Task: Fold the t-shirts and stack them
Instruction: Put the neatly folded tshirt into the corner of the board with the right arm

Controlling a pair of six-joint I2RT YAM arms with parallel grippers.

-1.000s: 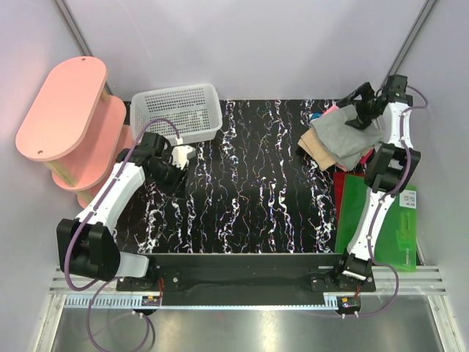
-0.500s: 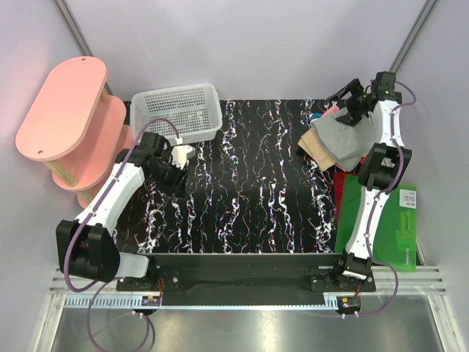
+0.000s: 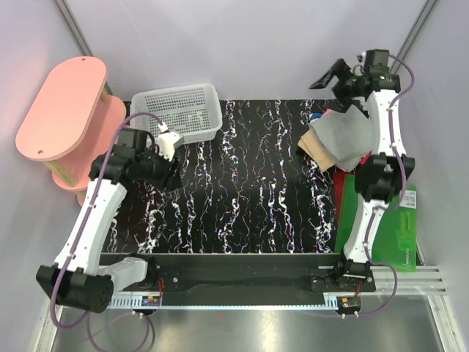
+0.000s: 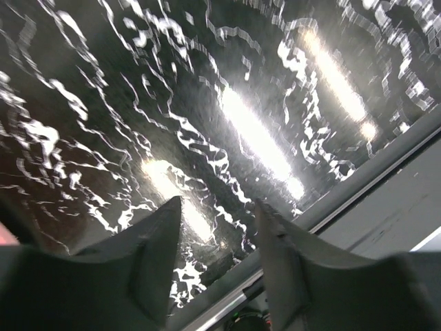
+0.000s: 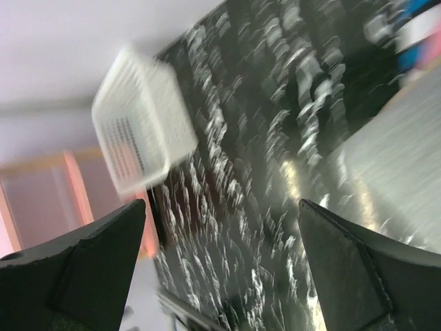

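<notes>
A folded light grey t-shirt (image 3: 344, 136) lies on top of a tan folded one (image 3: 314, 150) at the back right of the black marbled table. Pink and blue cloth (image 3: 317, 116) peeks out behind them. My right gripper (image 3: 327, 76) is open and empty, raised above and behind the pile. In the blurred right wrist view its jaws (image 5: 220, 207) stand wide apart, with the grey shirt (image 5: 403, 162) at the right edge. My left gripper (image 3: 173, 173) hovers over the bare table at the left. Its jaws (image 4: 217, 203) are apart and hold nothing.
A white mesh basket (image 3: 176, 110) stands at the back left, also in the right wrist view (image 5: 141, 131). A pink three-tier shelf (image 3: 66, 110) is left of it. A flat green board (image 3: 388, 227) lies at the right edge, with red cloth (image 3: 340, 180) beside it.
My right gripper has lifted off the grey shirt and swung up and to the left, leaving the pile in place. My left arm has risen, its gripper staying over the table.
</notes>
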